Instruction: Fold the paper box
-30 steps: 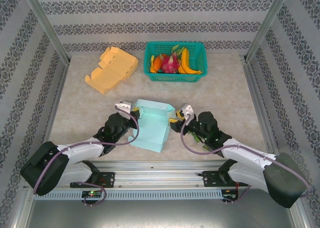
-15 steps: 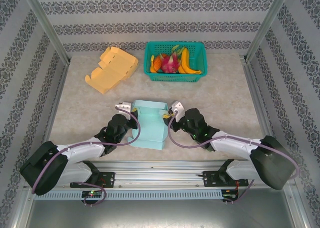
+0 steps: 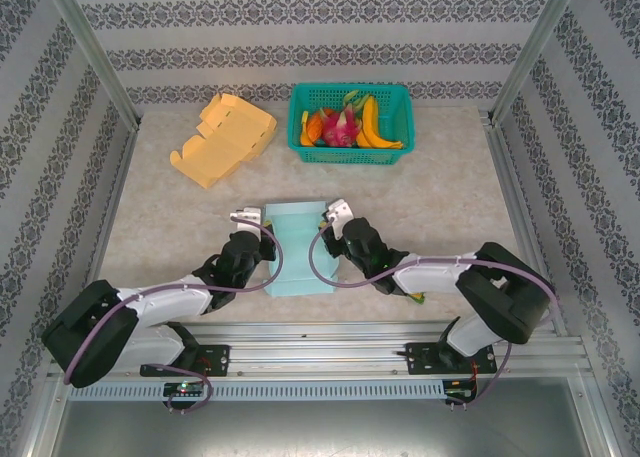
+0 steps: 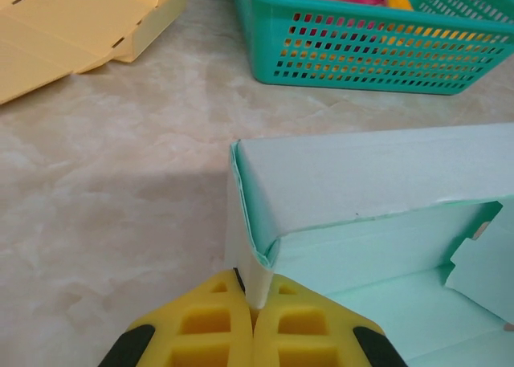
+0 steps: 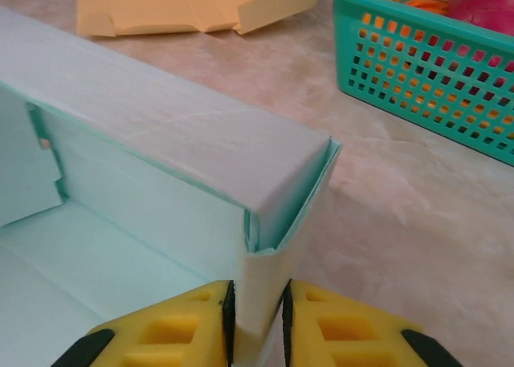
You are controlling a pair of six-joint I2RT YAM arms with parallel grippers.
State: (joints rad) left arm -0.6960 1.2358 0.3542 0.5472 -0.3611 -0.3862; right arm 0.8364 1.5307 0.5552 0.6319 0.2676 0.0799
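Observation:
The pale teal paper box (image 3: 298, 247) lies between the two arms with its back wall and both side walls folded up. My left gripper (image 3: 266, 261) is shut on the box's left side wall, and in the left wrist view the yellow fingers (image 4: 210, 319) pinch that wall (image 4: 255, 279) just below its back corner. My right gripper (image 3: 336, 253) is part open around the right side wall. The right wrist view has the doubled wall (image 5: 259, 295) standing between the pads, not yet closed on it. A loose tab (image 4: 482, 267) sticks up inside the box.
A flattened orange box (image 3: 225, 137) lies at the back left of the table. A teal basket (image 3: 345, 155) holding bananas (image 3: 372, 122) and a dragon fruit (image 3: 340, 125) stands at the back centre. Metal frame posts line both sides of the table.
My right gripper has moved left to the box and is still part open around its right side wall, which now stands upright. The left gripper has kept its hold.

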